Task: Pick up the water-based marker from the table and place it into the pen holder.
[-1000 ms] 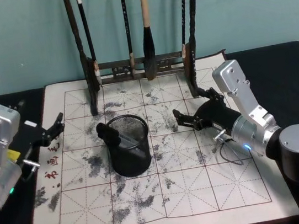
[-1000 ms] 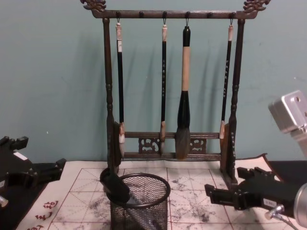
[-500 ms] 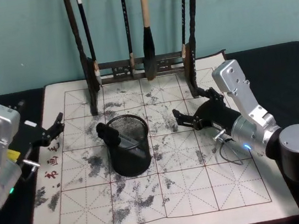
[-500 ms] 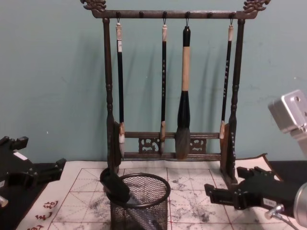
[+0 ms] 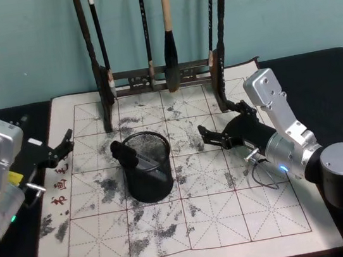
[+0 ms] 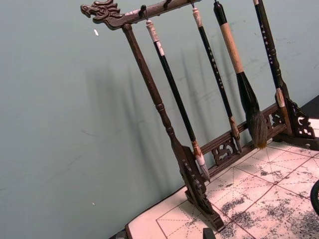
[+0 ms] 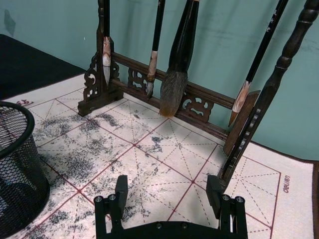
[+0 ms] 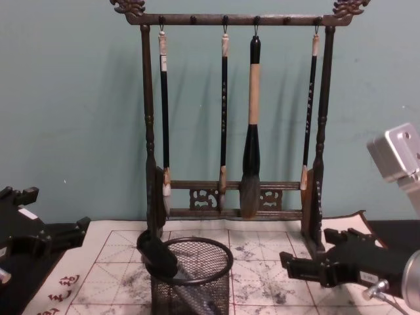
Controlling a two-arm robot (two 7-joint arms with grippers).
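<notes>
Head view: round wire-mesh pen holder point(image 5: 149, 167) w/ black-capped water-based marker point(image 5: 126, 155) inside; right gripper point(image 5: 213, 137) spread, empty.

It looked like a calligraphy practice corner staged for robot trials, not a lived-in room. A dark wooden brush rack point(image 8: 233, 118) with a carved dragon-head top rail held four hanging brushes point(image 8: 251, 131) against a bare teal wall point(image 8: 72, 111). Before it lay a cream gridded mat point(image 5: 222, 217) with red lines and ink smudges, spread over a black table point(image 5: 330, 74)
</notes>
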